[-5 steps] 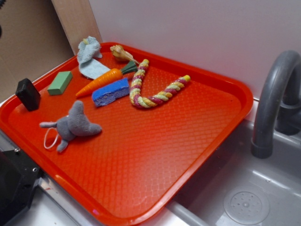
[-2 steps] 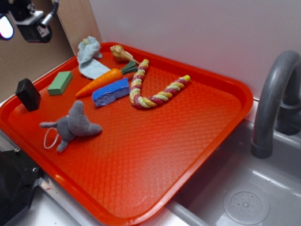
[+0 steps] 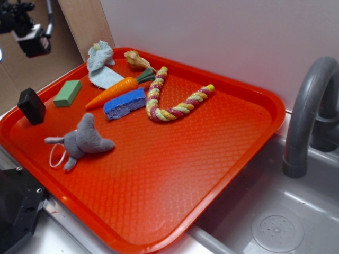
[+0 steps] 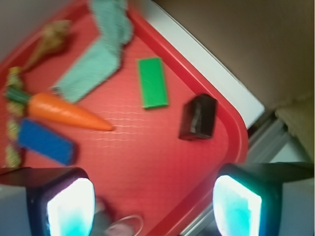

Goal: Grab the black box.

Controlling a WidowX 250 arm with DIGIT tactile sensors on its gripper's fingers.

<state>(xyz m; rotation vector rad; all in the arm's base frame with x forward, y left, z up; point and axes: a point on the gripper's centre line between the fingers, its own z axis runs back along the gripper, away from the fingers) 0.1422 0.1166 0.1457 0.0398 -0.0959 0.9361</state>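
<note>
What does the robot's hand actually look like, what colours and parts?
In the exterior view the gripper is black, blocky hardware with a pale block on it and a grey cable looping off the top. The wrist view shows two dark jaws with pale, bluish-white padded faces.

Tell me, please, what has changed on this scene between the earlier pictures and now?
Only the arm moved. One second ago it was absent from the exterior view; then it entered at the top left corner, and now its claw, open and empty, has shifted slightly left above the tray. Nothing was gripped or released. The black box, green block, carrot and other items kept their places.
</note>
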